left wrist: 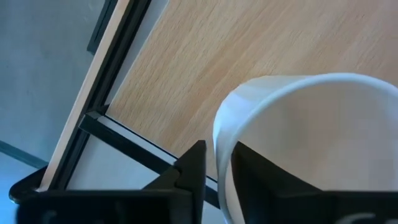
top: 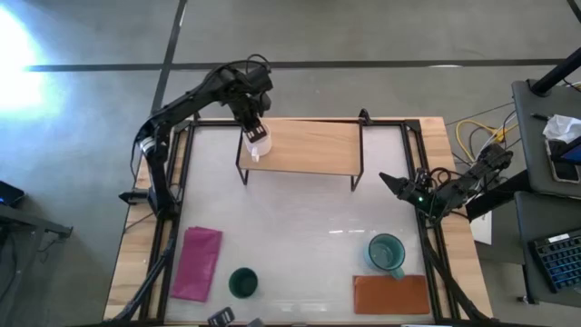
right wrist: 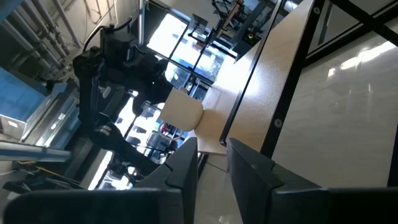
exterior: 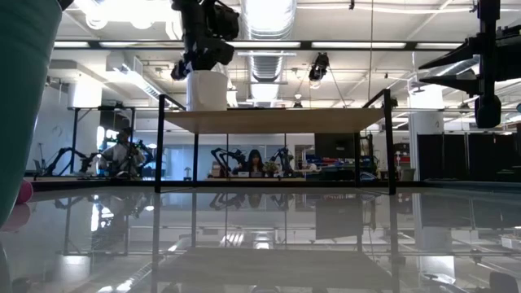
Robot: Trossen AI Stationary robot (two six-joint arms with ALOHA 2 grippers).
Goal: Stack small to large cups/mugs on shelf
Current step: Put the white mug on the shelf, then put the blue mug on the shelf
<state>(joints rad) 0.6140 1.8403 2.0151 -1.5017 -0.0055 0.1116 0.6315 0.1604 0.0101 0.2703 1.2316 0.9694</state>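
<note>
The small white mug (top: 258, 143) stands upright on the left end of the light-wood shelf (top: 313, 147), its base on the board (exterior: 269, 120). My left gripper (top: 253, 125) reaches down onto it from above and is opening at its rim. The teal mug (top: 387, 252) with a handle stands on the table near the right front. On the table at the near left stands the dark green cup (top: 242, 282). My right gripper (top: 397, 185) waits open at the table's right edge, touching nothing. My left gripper (left wrist: 214, 155) is letting go of the white mug's wall at the rim (left wrist: 221, 140), one finger (left wrist: 194, 167) outside and one (left wrist: 261, 177) inside the hollow. The fingers come from above, pointing down. The mug (exterior: 206, 89) sits upright with its base on the shelf's left end.
A pink cloth (top: 198, 263) lies at the near left beside the green cup. A brown-orange mat (top: 390, 293) lies at the near right, just in front of the teal mug. The shelf's board right of the white mug is bare wood. Black frame rails run along the table's sides.
</note>
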